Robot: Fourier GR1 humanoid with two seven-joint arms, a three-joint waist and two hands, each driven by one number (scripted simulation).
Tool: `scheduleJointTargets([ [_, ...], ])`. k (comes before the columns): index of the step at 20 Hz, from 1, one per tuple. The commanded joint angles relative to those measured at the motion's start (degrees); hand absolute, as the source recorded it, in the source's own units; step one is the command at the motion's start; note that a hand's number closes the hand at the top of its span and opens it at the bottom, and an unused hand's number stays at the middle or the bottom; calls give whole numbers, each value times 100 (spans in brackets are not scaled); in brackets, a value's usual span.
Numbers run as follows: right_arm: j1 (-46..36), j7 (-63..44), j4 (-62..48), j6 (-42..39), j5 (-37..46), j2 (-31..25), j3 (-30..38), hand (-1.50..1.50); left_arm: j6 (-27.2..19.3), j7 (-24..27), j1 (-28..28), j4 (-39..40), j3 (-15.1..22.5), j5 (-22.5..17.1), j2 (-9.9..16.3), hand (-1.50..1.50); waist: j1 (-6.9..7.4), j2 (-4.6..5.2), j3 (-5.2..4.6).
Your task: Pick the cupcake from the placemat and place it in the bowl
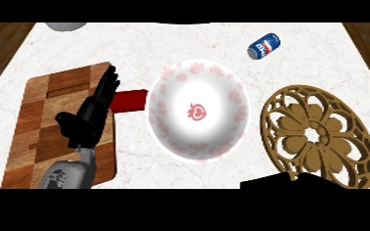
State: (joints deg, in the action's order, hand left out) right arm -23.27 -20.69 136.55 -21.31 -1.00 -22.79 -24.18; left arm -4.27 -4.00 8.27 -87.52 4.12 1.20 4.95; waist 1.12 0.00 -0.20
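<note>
A white bowl (198,111) with pink markings and a red emblem at its centre sits in the middle of the counter. The tan openwork placemat (314,134) lies to its right. No cupcake shows on the placemat or in the bowl. My left hand (90,115) stays open over the wooden board at the left, fingers straight and pointing away from me. A dark shape at the lower edge beside the placemat's near rim is my right hand (289,181); its pose is hidden.
A wooden cutting board (43,122) lies at the left. A red block (130,101) rests between the board and the bowl. A blue can (264,46) lies on its side at the back right. A grey rounded object (66,26) peeks in at the back left.
</note>
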Motion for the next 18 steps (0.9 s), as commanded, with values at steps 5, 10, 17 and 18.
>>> scheduleJointTargets([
  [5,-1715,132,-1932,149,1667,816,-379,150,-39,-267,394,32,-135,-2,17,0,-25,12,15],
  [10,-1683,1138,-3299,528,2349,1219,-245,150,-74,-325,305,-32,-135,58,-10,0,-46,13,19],
  [17,-1666,2527,-5200,1311,3396,1513,-402,150,29,-93,-276,-376,3,55,-50,0,-14,12,20],
  [18,-1897,2677,-5764,1404,3472,1630,-321,150,10,-293,160,-140,-75,67,-41,0,-16,25,19],
])
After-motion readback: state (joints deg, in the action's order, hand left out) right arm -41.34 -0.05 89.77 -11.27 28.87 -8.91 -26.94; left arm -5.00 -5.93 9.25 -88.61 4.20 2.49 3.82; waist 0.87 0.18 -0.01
